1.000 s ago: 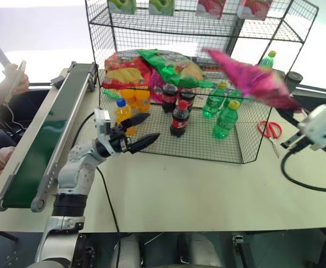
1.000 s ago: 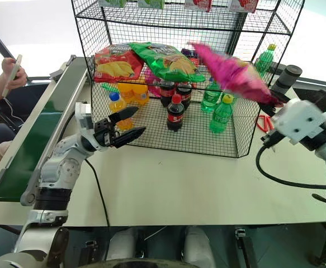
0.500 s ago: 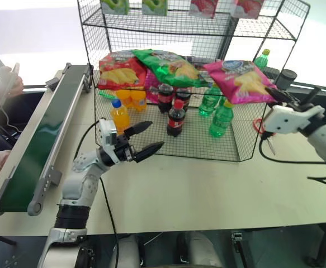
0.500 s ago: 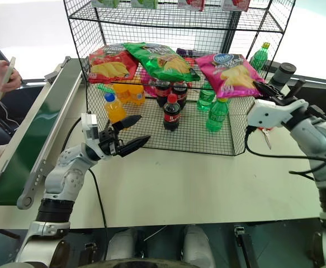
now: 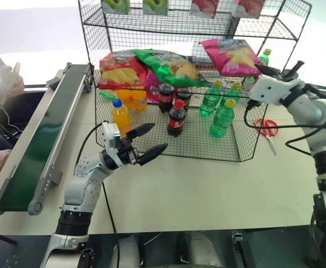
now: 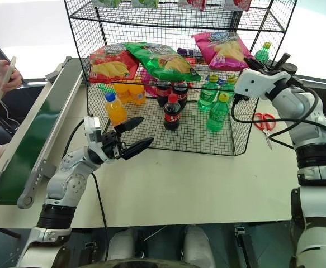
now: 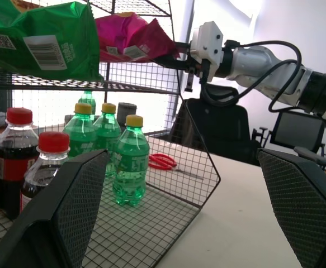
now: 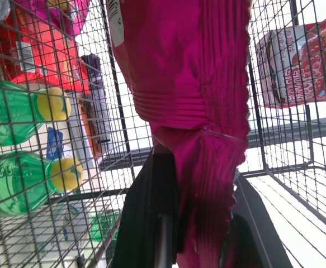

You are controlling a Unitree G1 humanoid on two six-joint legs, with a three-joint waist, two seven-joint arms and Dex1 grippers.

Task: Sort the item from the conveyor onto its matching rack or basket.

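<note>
The black wire rack is standing on the white bench, and everything here is placed against it. The right hand is reaching in at the rack's right side, its fingers pinching the crimped end of the magenta-pink chip bag, which is lying at the level of the middle tier, at its right end, to the right of the green chip bag and the red chip bag. Below the pink bag, green bottles and cola bottles are standing on the rack's bottom tier. The left hand is hovering just outside the rack's front left corner, fingers spread wide and holding nothing. The conveyor is running along the bench to the left of the rack, with nothing lying on its belt. Red scissors are lying on the bench just right of the rack.
</note>
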